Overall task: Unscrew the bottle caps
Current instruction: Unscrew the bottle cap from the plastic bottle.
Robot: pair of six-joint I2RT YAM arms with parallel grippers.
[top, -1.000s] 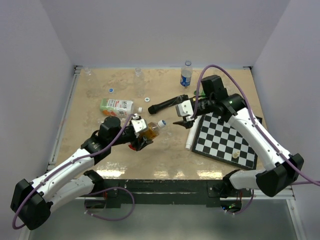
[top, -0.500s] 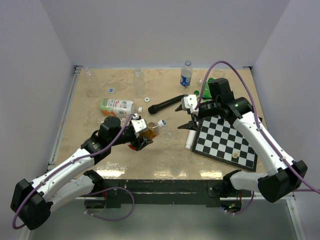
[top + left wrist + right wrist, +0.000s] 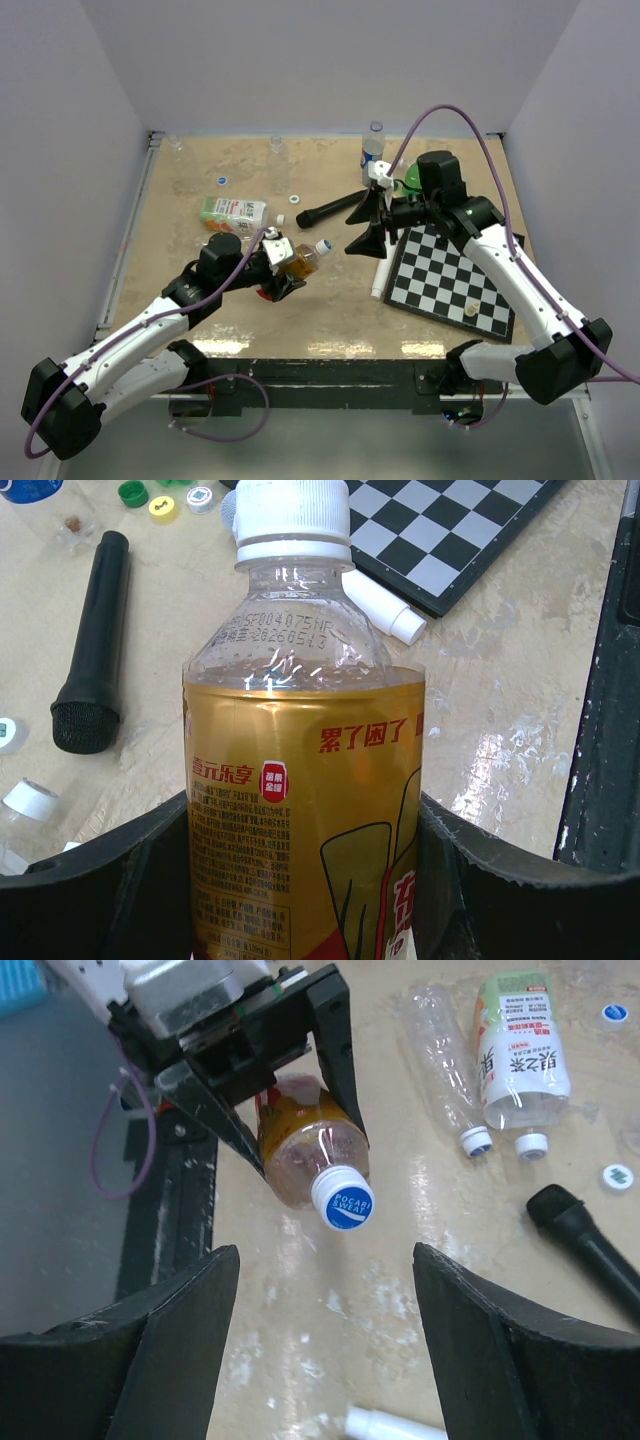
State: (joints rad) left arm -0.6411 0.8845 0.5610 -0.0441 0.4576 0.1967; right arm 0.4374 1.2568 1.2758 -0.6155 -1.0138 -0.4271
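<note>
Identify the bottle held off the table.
The amber bottle, in the left gripper; the green-labelled bottle and blue-labelled bottle rest on the table.

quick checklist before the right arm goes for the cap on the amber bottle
1. Amber bottle clamped in left gripper: ok.
2. Cap on the bottle, facing the right gripper: ok.
3. Right gripper's jaws open wider than the cap: ok.
4. Cap lined up between the right fingers: ok, roughly centred in the right wrist view.
5. Right fingers around the cap: not ok, there is a gap.
6. Left grip firm enough to resist twisting: cannot tell.
</note>
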